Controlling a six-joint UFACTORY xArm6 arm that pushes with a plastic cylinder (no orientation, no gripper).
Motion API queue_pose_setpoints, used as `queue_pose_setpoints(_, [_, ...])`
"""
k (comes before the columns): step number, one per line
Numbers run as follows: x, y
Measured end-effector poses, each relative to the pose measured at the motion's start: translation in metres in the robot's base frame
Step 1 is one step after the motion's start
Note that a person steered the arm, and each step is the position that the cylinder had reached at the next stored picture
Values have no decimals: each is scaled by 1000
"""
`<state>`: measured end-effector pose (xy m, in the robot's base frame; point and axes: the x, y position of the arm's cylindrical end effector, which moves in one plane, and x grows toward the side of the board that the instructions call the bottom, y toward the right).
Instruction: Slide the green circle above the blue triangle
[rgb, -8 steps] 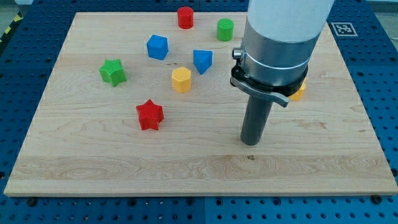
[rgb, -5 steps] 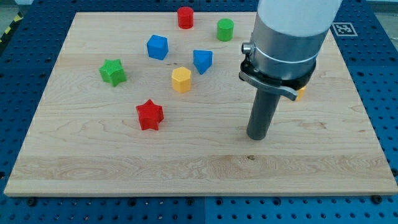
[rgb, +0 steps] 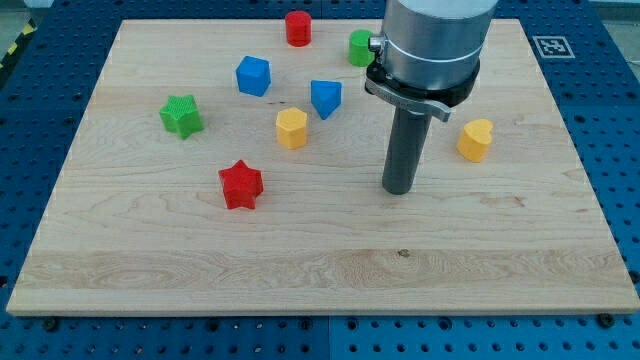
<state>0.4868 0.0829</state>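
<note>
My end effector is a bare rod with nothing to open or close, and my tip (rgb: 398, 190) rests on the table (rgb: 500, 260) right of centre in the frame, touching no block. The green circle (rgb: 359, 46) sits at the upper middle, partly hidden behind my arm, up and to the right of the blue triangle (rgb: 325, 97). To do this well, I judge I should bring my tip round to the circle's right side and push it leftward in a slow line, stopping directly over the triangle and short of the red circle (rgb: 298, 27).

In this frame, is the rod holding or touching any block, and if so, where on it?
Nothing is held. My tip rests on bare wood, apart from every block: the blue triangle block lies up-left, the green circle block near the view's top.
</note>
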Motion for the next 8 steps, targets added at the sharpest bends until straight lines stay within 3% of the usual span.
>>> queue_pose_setpoints(2, [-60, 58])
queue_pose_setpoints(4, [-174, 87])
queue_pose_setpoints(5, [-190, 86])
queue_pose_setpoints(6, [-195, 42])
queue_pose_setpoints(7, [-230, -8])
queue_pose_setpoints(8, [-256, -13])
